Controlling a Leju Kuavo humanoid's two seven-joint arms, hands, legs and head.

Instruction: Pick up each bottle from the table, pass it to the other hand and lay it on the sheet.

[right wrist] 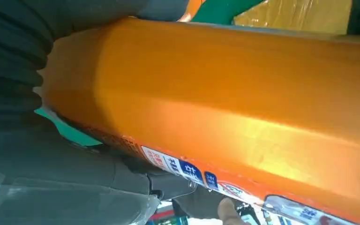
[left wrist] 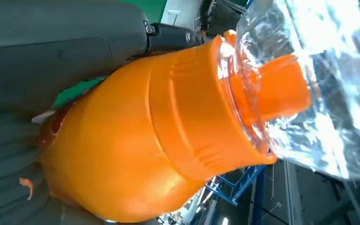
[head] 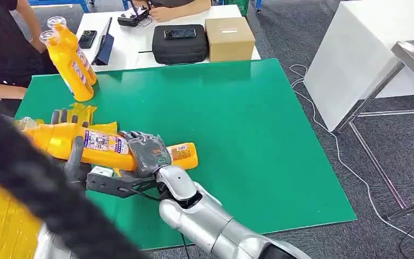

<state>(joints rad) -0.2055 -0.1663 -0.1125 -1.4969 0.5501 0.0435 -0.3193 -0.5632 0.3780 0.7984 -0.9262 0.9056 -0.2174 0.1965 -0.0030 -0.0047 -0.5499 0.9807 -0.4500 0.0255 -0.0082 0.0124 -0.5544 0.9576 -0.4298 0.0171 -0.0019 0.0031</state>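
Observation:
An orange bottle (head: pixel 102 143) with a clear cap is tilted, cap end up, above the left part of the green table (head: pixel 248 135), held from both ends. My right hand (head: pixel 148 154) grips its lower body near the base. My left hand (head: pixel 74 157) grips it near the shoulder, thumb in front and fingers (head: pixel 59 116) showing behind it. The left wrist view shows the bottle's shoulder (left wrist: pixel 145 140) and clear cap (left wrist: pixel 318 84) against my left hand (left wrist: pixel 42 51). In the right wrist view the bottle's side (right wrist: pixel 239 108) lies in my right hand (right wrist: pixel 9 47). A yellow sheet (head: pixel 0 226) lies at the lower left.
Two more orange bottles (head: pixel 70 59) stand at the table's far left corner, next to a person in black (head: pixel 0 48). Behind is a white table with a black case (head: pixel 180 43), a cardboard box (head: pixel 229 38) and a tablet (head: pixel 105 48). A metal table frame (head: pixel 377 97) stands at the right.

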